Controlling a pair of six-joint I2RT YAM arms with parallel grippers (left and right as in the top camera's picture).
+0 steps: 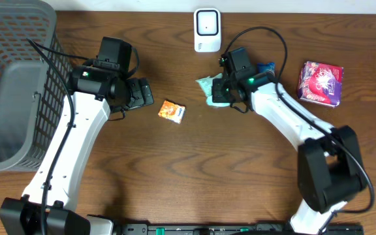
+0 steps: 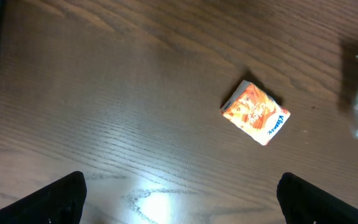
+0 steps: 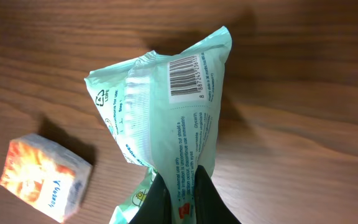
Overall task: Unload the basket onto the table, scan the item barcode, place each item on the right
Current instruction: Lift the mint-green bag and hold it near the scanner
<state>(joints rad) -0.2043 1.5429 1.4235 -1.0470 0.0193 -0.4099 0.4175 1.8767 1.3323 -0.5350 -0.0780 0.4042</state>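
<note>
Grasp step: pinching green packet (image 3: 166,112) in tightly closed right claw (image 3: 179,186), near scanner (image 1: 207,29); hanging left claw (image 2: 182,199) spread wide, empty, over desk (image 1: 227,170). Next, probably lifting, turning barcode (image 3: 186,76) toward scanner.

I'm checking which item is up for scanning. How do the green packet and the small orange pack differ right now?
The green packet is pinched in the right pincer; the orange pack lies free on the table. The green packet is larger and crumpled; the orange pack is small and boxy. A barcode shows on the green packet, none on the orange pack's visible faces. Both are printed, wrapped goods.
</note>
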